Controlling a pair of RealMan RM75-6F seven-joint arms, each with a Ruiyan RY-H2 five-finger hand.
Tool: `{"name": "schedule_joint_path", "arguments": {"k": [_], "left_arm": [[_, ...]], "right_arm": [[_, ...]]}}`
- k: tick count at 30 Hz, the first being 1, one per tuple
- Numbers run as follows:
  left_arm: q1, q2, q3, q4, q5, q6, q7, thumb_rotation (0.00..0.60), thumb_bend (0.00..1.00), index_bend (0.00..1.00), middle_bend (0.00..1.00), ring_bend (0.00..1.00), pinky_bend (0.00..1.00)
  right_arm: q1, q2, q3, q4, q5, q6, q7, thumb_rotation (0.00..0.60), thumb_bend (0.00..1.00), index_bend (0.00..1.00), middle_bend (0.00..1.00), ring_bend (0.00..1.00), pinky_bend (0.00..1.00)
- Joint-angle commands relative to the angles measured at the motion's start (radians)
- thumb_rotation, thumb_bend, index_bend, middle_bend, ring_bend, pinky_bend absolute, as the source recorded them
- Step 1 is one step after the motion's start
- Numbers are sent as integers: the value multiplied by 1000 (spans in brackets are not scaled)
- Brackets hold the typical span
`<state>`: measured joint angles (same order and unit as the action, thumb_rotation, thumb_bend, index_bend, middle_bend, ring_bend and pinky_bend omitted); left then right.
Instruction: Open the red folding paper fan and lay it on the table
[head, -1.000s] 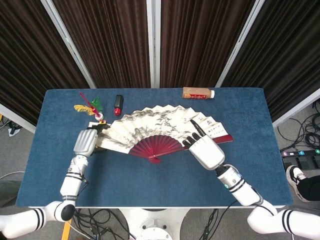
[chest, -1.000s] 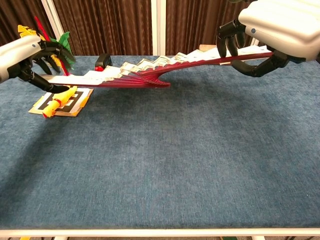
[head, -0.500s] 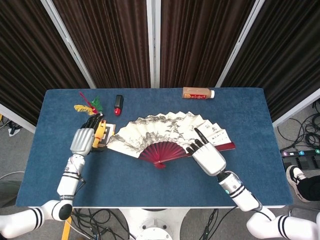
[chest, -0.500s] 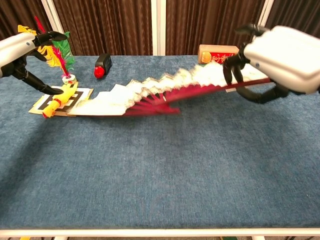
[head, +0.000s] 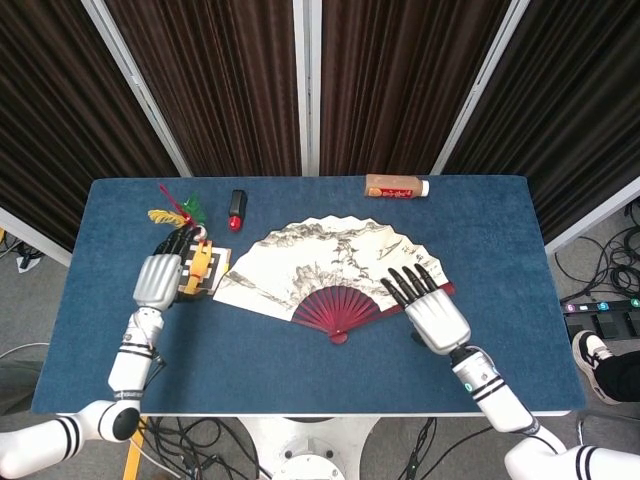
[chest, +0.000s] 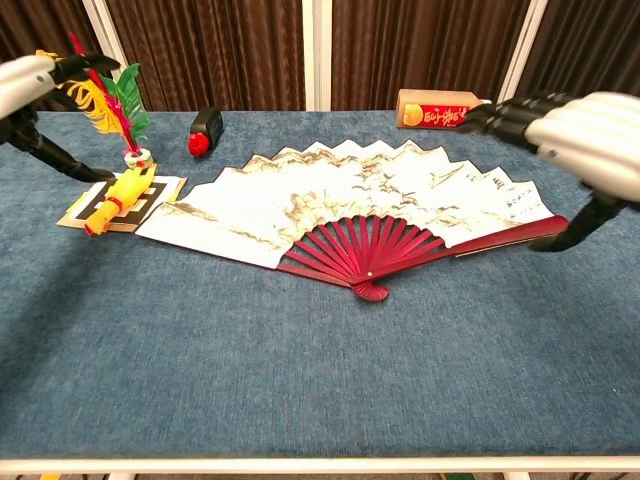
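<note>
The red folding fan (head: 320, 262) lies spread flat on the blue table (head: 300, 360), its painted paper leaf fanned toward the back and its red ribs meeting at the pivot (chest: 372, 291) near the front. My right hand (head: 432, 312) hovers over the fan's right end with fingers stretched out and apart, holding nothing; the chest view shows this right hand (chest: 580, 125) lifted off the red guard stick (chest: 510, 236). My left hand (head: 160, 278) is off the fan's left end, above a yellow toy, fingers apart and empty.
A yellow toy on a card (chest: 118, 198) lies just left of the fan. Behind it stands a feathered shuttlecock (chest: 108, 100). A red and black object (head: 237, 208) and an orange bottle (head: 397, 186) sit near the back edge.
The fan dropped from between my hands and now lies flat, fully spread. My right hand let go of the guard stick and opened; my left hand drew back to the left.
</note>
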<state>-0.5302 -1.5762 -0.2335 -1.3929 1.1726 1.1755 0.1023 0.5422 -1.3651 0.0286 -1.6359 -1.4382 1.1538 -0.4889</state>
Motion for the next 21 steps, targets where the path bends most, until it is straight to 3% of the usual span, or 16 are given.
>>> {"name": "schedule_joint_path", "arguments": {"k": [1, 5, 8, 13, 17, 21], "left_arm": [[17, 41, -6, -27, -16, -3, -13, 600, 62, 85, 123, 78, 194], [57, 108, 6, -39, -21, 22, -10, 600, 62, 104, 126, 78, 194], [102, 161, 25, -39, -19, 52, -21, 600, 63, 129, 134, 78, 194], [193, 237, 71, -45, -7, 111, -59, 600, 62, 144, 135, 78, 193], [265, 276, 111, -58, 23, 177, -82, 600, 62, 145, 136, 78, 190], [339, 292, 148, -77, 56, 262, -88, 600, 63, 146, 136, 78, 186]], "right_arm": [[-37, 77, 27, -67, 36, 38, 60, 600, 1, 0, 79, 0, 0], [-97, 138, 41, -49, 28, 126, 188, 600, 178, 132, 277, 149, 72], [-147, 198, 43, -44, 66, 156, 269, 600, 258, 196, 322, 187, 96], [-228, 272, 20, -35, 86, 197, 376, 600, 258, 192, 274, 165, 96], [-286, 306, -9, -32, 82, 222, 429, 600, 257, 134, 211, 84, 51], [-343, 312, -32, -23, 56, 270, 477, 600, 259, 92, 188, 67, 42]]}}
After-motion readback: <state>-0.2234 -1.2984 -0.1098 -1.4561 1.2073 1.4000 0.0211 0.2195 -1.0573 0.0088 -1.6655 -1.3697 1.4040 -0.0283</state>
